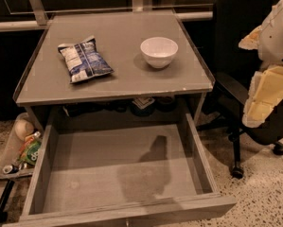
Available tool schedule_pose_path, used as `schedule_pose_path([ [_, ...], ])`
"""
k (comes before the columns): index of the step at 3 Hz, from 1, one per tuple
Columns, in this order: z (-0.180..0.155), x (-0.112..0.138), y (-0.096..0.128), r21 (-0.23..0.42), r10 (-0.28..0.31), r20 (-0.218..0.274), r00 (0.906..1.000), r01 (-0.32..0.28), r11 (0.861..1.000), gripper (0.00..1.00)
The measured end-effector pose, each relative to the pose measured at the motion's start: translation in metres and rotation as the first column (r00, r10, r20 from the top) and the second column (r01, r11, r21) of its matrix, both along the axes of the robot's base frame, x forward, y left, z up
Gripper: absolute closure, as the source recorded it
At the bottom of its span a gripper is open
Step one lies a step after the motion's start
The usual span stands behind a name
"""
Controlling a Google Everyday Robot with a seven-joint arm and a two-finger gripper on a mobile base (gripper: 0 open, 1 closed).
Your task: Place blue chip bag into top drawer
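hanging at three o'clock, pincer (266, 91) state: open; blue chip bag (84, 59) unpicked on surface (131, 82), top drawer (84, 174) open.

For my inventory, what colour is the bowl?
The bowl is white, camera view; gripper at right edge.

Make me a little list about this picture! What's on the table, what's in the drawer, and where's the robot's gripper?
blue chip bag: lying flat on the left of the tabletop
white bowl: on the tabletop, right of the bag, not touching it
top drawer: pulled open, bag not inside
gripper: at the right edge, beside the table, away from the bag
black chair: behind the gripper
job done: not yet
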State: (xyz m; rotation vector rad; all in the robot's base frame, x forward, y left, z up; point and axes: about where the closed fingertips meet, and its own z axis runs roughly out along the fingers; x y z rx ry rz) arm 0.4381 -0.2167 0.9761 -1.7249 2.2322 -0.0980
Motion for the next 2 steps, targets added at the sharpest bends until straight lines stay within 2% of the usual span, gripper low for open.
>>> schedule_pose_path([
  [1,0.000,0.000,0.000,0.000,0.000,0.000,1.0000,0.000,1.000,0.00],
  [2,0.006,0.007,0.011,0.017,0.011,0.014,0.9998,-0.012,1.000,0.00],
])
